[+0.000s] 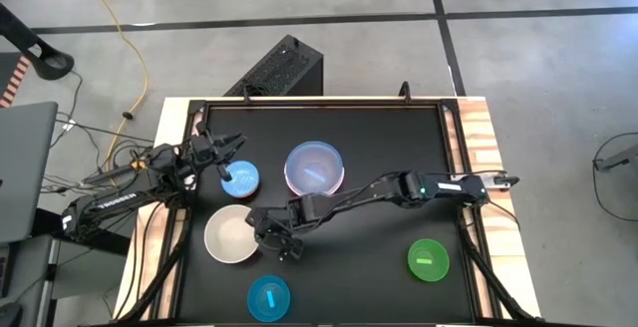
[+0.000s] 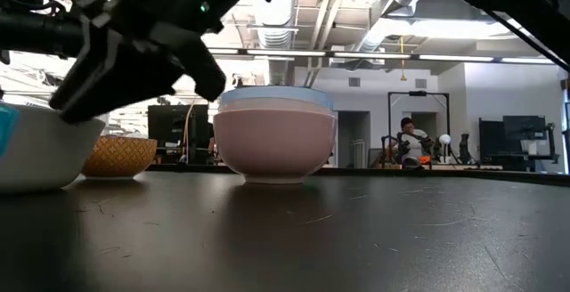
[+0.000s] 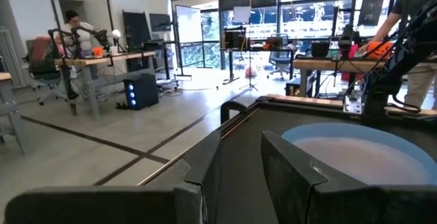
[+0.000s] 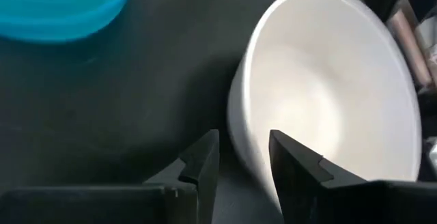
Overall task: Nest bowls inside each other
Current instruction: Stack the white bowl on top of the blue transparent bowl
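Observation:
A white bowl (image 1: 229, 234) sits upright at the table's near left. My right gripper (image 1: 269, 243) hangs open at the bowl's right rim, slanting down. In the right wrist view the gripper (image 4: 244, 149) has the bowl's wall in its gap, with a finger to each side of the rim. A pink bowl (image 1: 315, 167) with a blue one nested in it stands mid-table. My left gripper (image 1: 225, 163) waits open above a small light-blue bowl (image 1: 242, 178) at the left. A cyan bowl (image 1: 268, 297) and a green bowl (image 1: 429, 260) rest near the front edge.
Raised rails (image 1: 454, 133) frame the black table top. Bare black surface (image 1: 359, 267) lies between the cyan and green bowls. In the low view a tan woven-looking bowl shape (image 2: 120, 156) shows behind the white bowl (image 2: 36, 154), and a person sits far back in the room.

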Controlling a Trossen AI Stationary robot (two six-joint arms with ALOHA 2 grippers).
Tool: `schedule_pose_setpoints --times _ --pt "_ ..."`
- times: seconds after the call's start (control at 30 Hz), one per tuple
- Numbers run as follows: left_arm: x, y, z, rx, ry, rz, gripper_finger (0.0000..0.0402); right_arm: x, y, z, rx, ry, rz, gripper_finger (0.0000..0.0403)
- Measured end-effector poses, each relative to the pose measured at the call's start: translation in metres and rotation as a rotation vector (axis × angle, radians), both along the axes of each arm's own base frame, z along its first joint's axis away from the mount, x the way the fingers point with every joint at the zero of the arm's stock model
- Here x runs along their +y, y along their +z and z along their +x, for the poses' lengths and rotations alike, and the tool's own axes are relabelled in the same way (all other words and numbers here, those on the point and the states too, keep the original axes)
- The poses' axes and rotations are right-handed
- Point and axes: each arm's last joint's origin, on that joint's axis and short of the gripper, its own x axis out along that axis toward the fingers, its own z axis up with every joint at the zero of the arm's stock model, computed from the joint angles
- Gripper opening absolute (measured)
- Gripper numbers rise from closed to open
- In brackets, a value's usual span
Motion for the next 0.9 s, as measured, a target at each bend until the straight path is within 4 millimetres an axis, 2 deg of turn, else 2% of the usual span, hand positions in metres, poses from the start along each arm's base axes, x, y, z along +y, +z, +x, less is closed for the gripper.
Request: schedule_pose_setpoints --times 0.1,0.3,0.4,0.57,0.67,0.77,0.9 --pt "0.0 0.0 0.0 0.003 0.0 -0.001 0.0094 0.0 -0.001 0.002 -0.025 0.002 -0.009 0.0142" --pt "0.0 -0.001 0.001 0.008 0.001 -0.004 0.0094 0.0 -0.02 0.007 -0.034 0.037 -0.108 0.0126" --pt "0.0 -0.001 0.001 0.009 0.002 -0.002 0.0094 0.0 -0.02 0.008 -0.047 0.043 -0.112 0.0096" --pt "0.0 -0.001 0.001 0.013 0.003 0.004 0.0094 0.004 -0.017 0.007 -0.043 0.069 -0.132 0.0015" --pt "0.0 -0.001 0.001 0.014 0.003 0.004 0.0094 0.007 0.003 0.001 -0.05 0.08 -0.122 0.0014" --pt "0.0 -0.001 0.001 0.015 0.003 0.005 0.0094 0.002 0.041 -0.016 -0.031 0.087 -0.108 0.0011" --pt "0.001 -0.001 0.001 0.017 0.008 0.007 0.0094 -0.018 0.092 -0.045 0.041 0.031 -0.037 0.0006"
